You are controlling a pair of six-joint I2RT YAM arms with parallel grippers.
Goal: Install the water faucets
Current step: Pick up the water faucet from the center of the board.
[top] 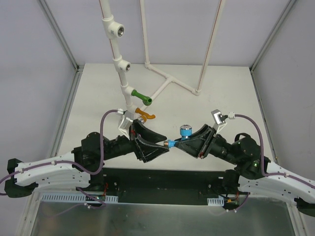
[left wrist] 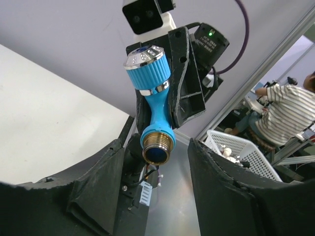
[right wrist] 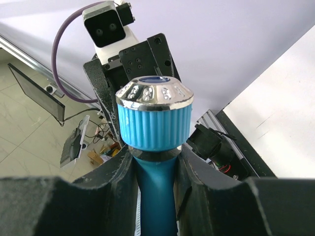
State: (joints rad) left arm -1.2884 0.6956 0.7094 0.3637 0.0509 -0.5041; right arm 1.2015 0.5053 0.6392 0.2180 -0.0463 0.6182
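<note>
1. Low in the centre of the top view, the right gripper [top: 176,144] is clamped on the stem of the light blue faucet [top: 183,132]. The right wrist view shows both fingers [right wrist: 118,172] pressed to that stem just under the ribbed knob [right wrist: 155,123].
2. The left gripper [left wrist: 156,147] stands wide. Its fingers [left wrist: 98,172] flank the faucet's threaded end [left wrist: 157,143] without touching it.
3. The faucet looks light and rigid, hard plastic with a smooth, probably slippery stem. The stem just below the knob seems the best place to hold it, as that keeps the thread bare for screwing in.
4. Just beyond, mid-frame, the orange faucet [top: 145,116] and the green faucet [top: 141,97] above it sit on the white pipe [top: 114,46].
5. Farthest, toward the upper left of the frame, the lower tee fitting [top: 125,65] and the upper tee fitting [top: 118,30] show empty sockets. One of them is likely meant for the blue faucet.
</note>
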